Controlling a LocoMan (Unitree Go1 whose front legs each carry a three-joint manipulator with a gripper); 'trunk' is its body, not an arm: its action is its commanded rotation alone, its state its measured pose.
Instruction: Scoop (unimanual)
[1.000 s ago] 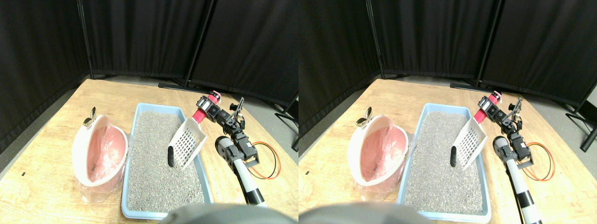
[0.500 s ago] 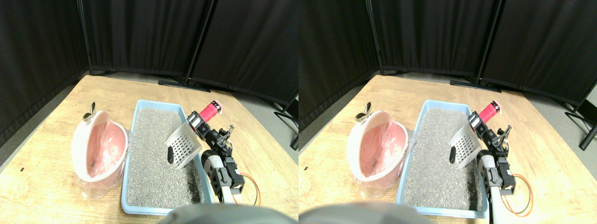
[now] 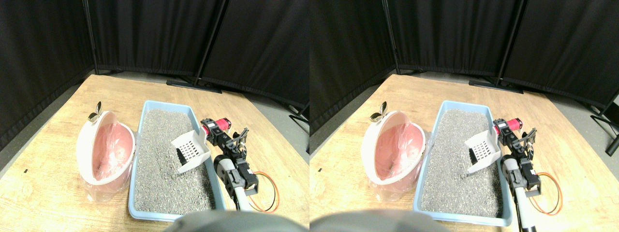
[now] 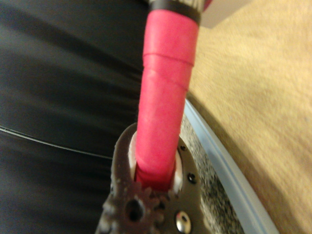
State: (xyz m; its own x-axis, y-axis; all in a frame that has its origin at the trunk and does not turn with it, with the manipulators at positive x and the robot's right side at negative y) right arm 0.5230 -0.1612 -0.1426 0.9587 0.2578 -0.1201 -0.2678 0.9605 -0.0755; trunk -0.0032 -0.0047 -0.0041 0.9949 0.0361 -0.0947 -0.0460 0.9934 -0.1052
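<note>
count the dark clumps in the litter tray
1 in view: a dark clump sits at the mouth of the white scoop, near the right side of the blue litter tray. Others may be buried in the grey litter or hidden behind the scoop.

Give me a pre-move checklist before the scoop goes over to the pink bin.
1. Grip: right gripper clamps the scoop's red handle: ok.
2. Load: dark lump sits only at the mouth of the white scoop: not ok.
3. Scoop clear of the litter: cannot tell.
4. Pink bin open, facing the blue tray: ok.
5. Path from scoop to bin free of obstacles: ok.
</note>
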